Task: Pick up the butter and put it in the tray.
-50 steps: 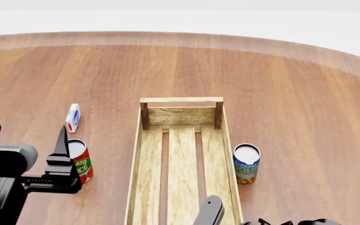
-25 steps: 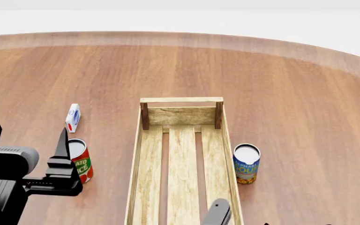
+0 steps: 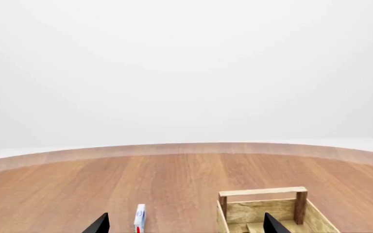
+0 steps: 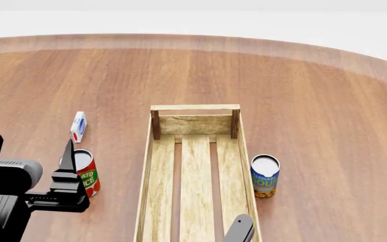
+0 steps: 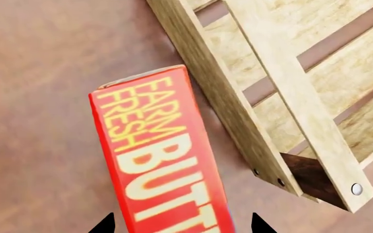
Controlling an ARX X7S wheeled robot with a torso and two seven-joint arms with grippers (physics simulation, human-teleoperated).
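Left end effector (image 4: pixel 28 151): at near left, fingers spread apart, holding nothing. Small white-and-blue carton (image 4: pixel 78 126): on the wooden surface (image 4: pixel 301 91), beyond a red can (image 4: pixel 86 173). Tray (image 4: pixel 158 181): centre, its slatted bottom bare. Blue can (image 4: pixel 265 176): just right of the tray. Butter (image 5: pixel 161 160): on the surface beside the tray's outer wall, between the right end effector (image 5: pixel 181 224) fingertips; grip state cannot be told.

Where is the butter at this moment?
The butter shows only in the right wrist view, lying on the table just outside the tray, near one corner post, between the right end effector's fingertips.
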